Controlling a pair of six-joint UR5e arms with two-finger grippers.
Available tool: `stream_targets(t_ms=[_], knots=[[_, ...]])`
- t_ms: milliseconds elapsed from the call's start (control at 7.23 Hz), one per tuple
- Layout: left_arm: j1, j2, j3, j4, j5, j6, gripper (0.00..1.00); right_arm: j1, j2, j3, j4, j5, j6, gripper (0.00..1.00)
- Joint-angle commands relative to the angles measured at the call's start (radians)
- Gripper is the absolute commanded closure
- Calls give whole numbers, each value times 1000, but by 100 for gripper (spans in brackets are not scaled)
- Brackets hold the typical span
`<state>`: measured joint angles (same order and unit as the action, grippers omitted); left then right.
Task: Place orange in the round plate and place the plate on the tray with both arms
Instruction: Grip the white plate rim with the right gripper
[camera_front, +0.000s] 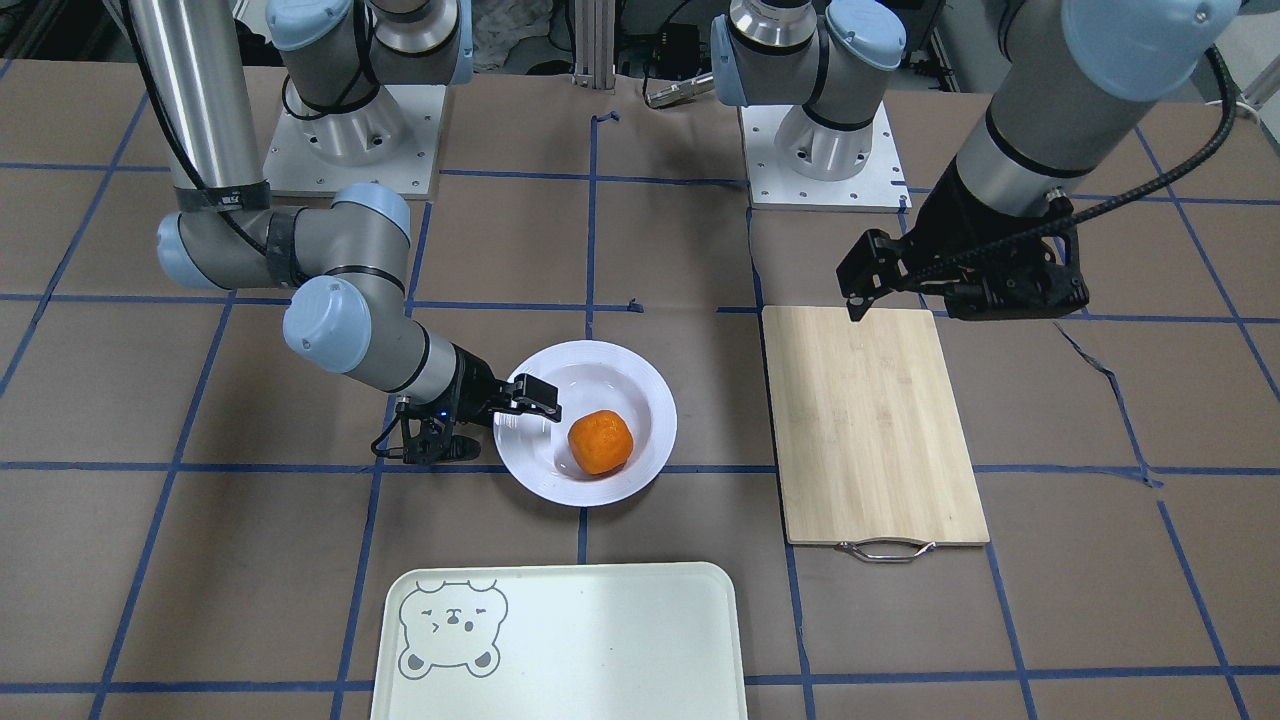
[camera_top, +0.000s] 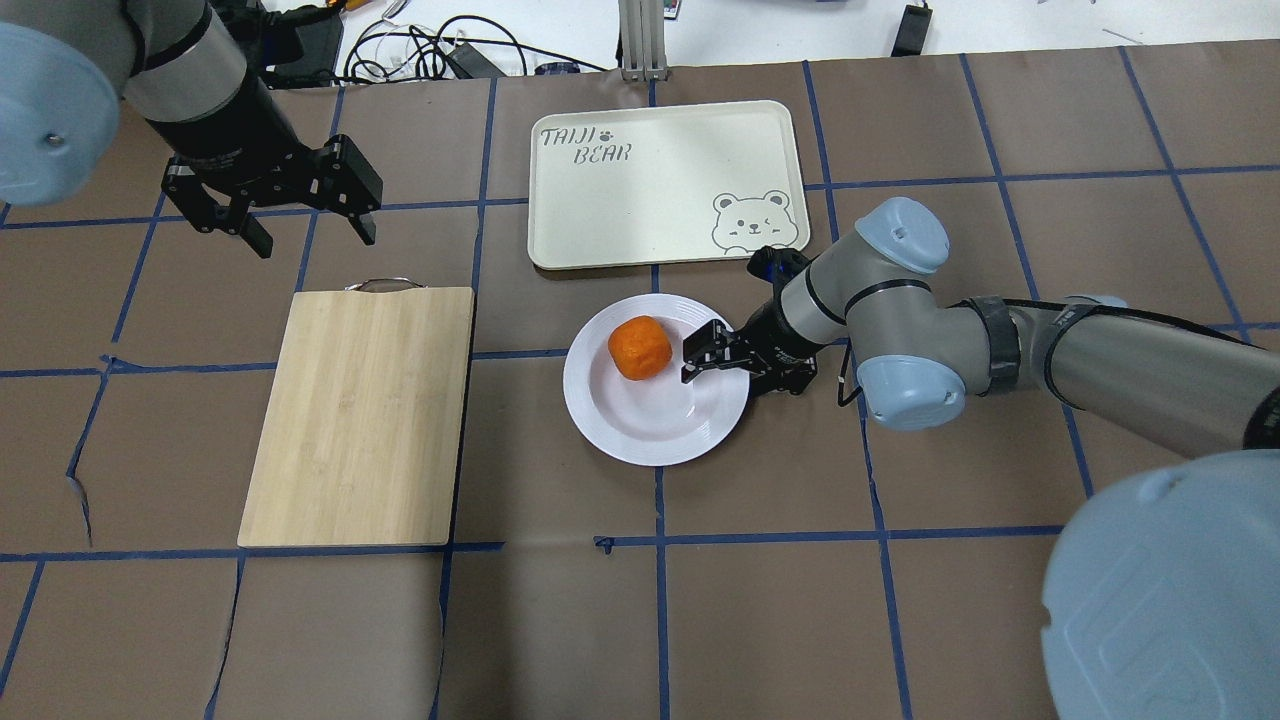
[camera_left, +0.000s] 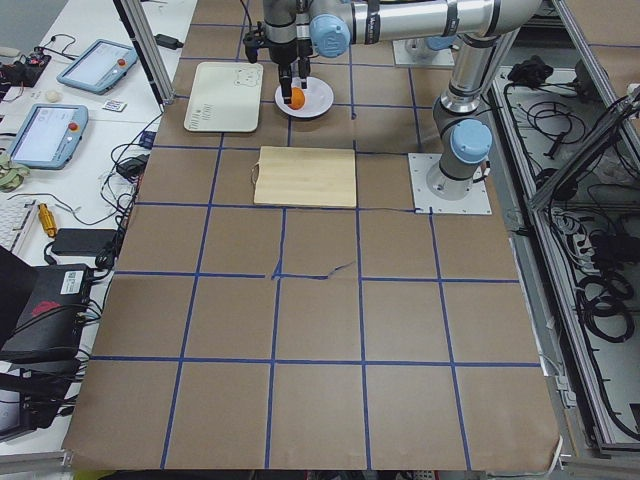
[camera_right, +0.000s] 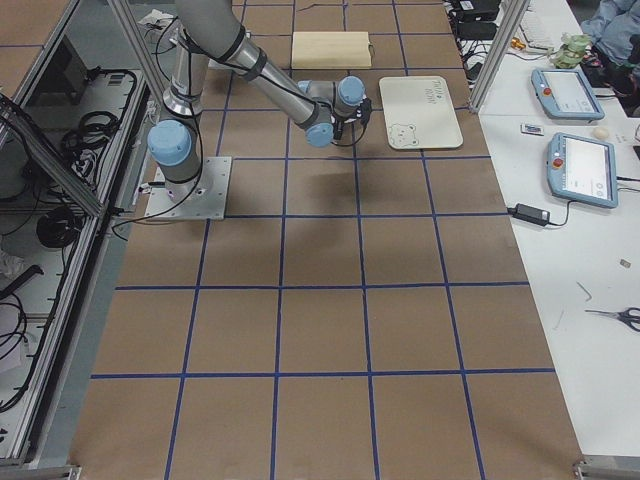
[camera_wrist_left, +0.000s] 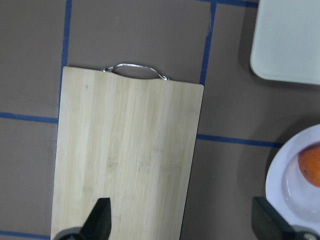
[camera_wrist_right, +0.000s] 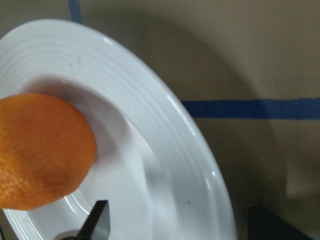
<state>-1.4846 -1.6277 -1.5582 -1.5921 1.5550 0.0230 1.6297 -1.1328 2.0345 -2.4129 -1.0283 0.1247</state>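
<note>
The orange (camera_front: 600, 441) (camera_top: 640, 347) lies inside the white round plate (camera_front: 645, 385) (camera_top: 640, 435) at mid-table. My right gripper (camera_front: 495, 420) (camera_top: 742, 368) stands open at the plate's rim. In the right wrist view one finger hangs over the plate (camera_wrist_right: 165, 125) near the orange (camera_wrist_right: 40, 150), and the other sits outside the rim. The pale tray (camera_front: 600, 640) (camera_top: 640, 180) with a bear face lies empty just beyond the plate. My left gripper (camera_front: 905, 295) (camera_top: 315, 238) hovers open, holding nothing, above the wooden board.
A wooden cutting board (camera_front: 875, 420) (camera_top: 365, 410) with a metal handle lies on the robot's left, below the left gripper. Brown paper with blue tape lines covers the table. Cables and tablets lie beyond the far edge.
</note>
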Motion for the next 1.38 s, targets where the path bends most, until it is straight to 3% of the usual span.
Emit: stream_targets(t_ms=[0,415,553,830,1245], knots=[[3,26,-5,-55,4,35,0,4,1,6,-5,0,1,25],[18,28,-3,-66,7,101,0,4,-8,1,1,0,7,76],[12,29,-3,-66,14,101,0,5,-12,0,1,0,16,85],[14,28,-5,-59,37,101,0,16,-37,0,5,54,59,100],[14,28,-6,-57,37,103,0,1,-53,-100,44,117,105,100]])
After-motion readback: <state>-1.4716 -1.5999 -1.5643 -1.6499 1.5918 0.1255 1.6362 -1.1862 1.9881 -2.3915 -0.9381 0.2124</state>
